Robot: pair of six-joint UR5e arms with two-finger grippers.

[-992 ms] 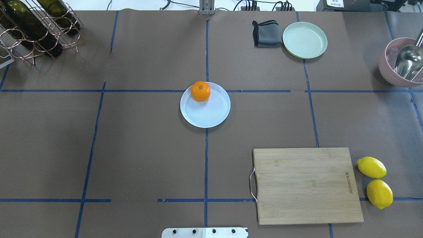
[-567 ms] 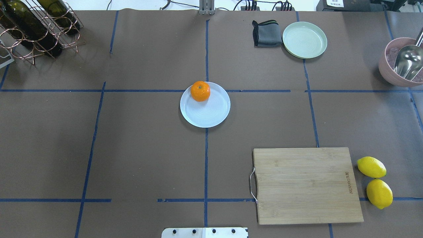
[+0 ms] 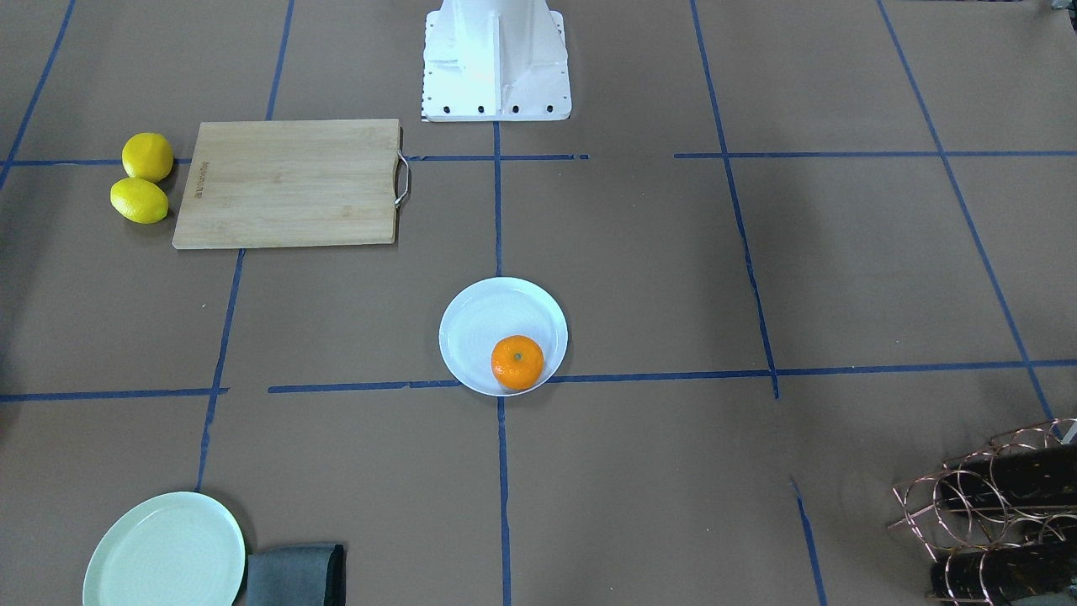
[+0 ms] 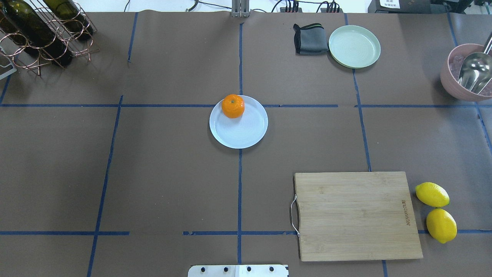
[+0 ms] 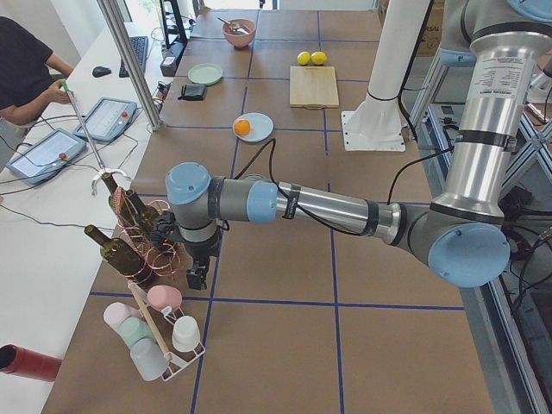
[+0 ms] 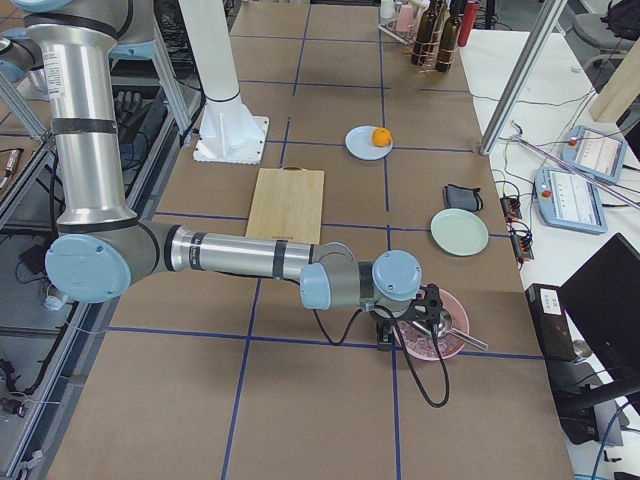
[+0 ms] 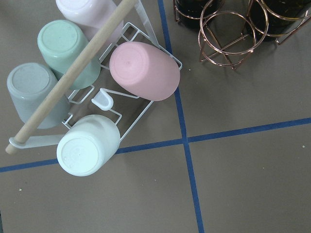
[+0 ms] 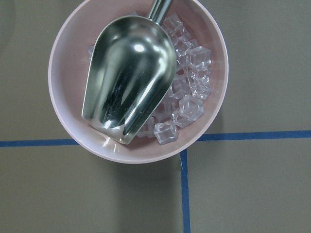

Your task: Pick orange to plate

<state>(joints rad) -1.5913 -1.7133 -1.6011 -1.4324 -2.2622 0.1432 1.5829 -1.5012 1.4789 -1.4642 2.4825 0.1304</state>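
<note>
The orange (image 4: 233, 106) rests on the far-left part of the pale bluish-white plate (image 4: 246, 132) at the table's centre; the front-facing view shows the orange (image 3: 517, 362) on the plate (image 3: 480, 324) too. No gripper is near them. My left gripper (image 5: 198, 278) shows only in the exterior left view, pointing down beside the bottle rack at the table's left end. My right gripper (image 6: 383, 343) shows only in the exterior right view, beside the pink bowl. Both are open.
A mint-green plate (image 4: 354, 46) and a grey cloth (image 4: 310, 39) lie far right. A wooden cutting board (image 4: 355, 215) and two lemons (image 4: 432, 194) lie near right. A pink bowl (image 8: 68, 121) holds ice and a metal scoop (image 8: 129, 73). A cup rack (image 7: 141, 114) stands by the wine rack (image 4: 38, 34).
</note>
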